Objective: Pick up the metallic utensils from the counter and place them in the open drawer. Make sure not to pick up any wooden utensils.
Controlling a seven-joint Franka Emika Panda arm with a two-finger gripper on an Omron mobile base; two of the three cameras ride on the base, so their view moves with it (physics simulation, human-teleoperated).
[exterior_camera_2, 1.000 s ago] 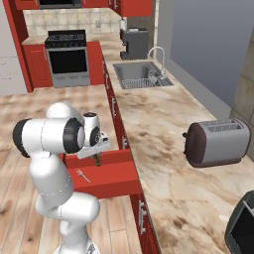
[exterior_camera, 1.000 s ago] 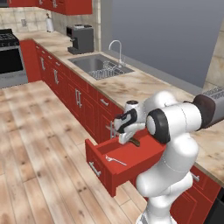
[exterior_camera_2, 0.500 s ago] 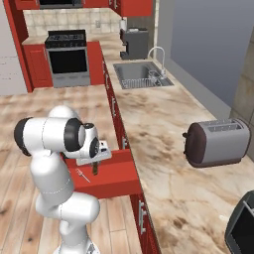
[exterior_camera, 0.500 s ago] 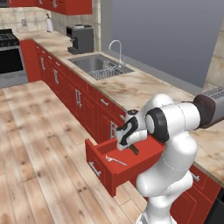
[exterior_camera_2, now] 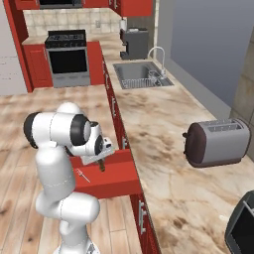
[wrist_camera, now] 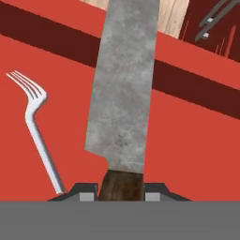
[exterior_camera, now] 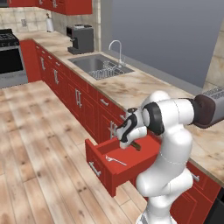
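My gripper [wrist_camera: 121, 193] is shut on the dark brown handle of a kitchen knife [wrist_camera: 124, 93], whose silver blade points away from the hand, low over the floor of the open red drawer [wrist_camera: 192, 150]. A small grey metal fork [wrist_camera: 40, 136] lies flat in the drawer to the blade's left. From the base, the gripper [exterior_camera: 129, 139] and knife [exterior_camera: 134, 145] hang inside the drawer [exterior_camera: 103, 169], beside the fork [exterior_camera: 114, 160]. The other side shows the gripper [exterior_camera_2: 101, 158], knife [exterior_camera_2: 102, 166], fork [exterior_camera_2: 82, 174] and drawer [exterior_camera_2: 116, 181]. The wooden utensils are out of view.
A marbled worktop with a steel sink [exterior_camera: 99, 65] runs above the red cabinets. A toaster [exterior_camera_2: 216, 143] stands on it to the right, with a coffee machine [exterior_camera: 81, 38] farther along. A stove [exterior_camera_2: 67, 57] is at the far end. Wooden floor lies left of the drawer.
The gripper has come down with the knife, from above the drawer's rim to inside the drawer. The fork has not moved.
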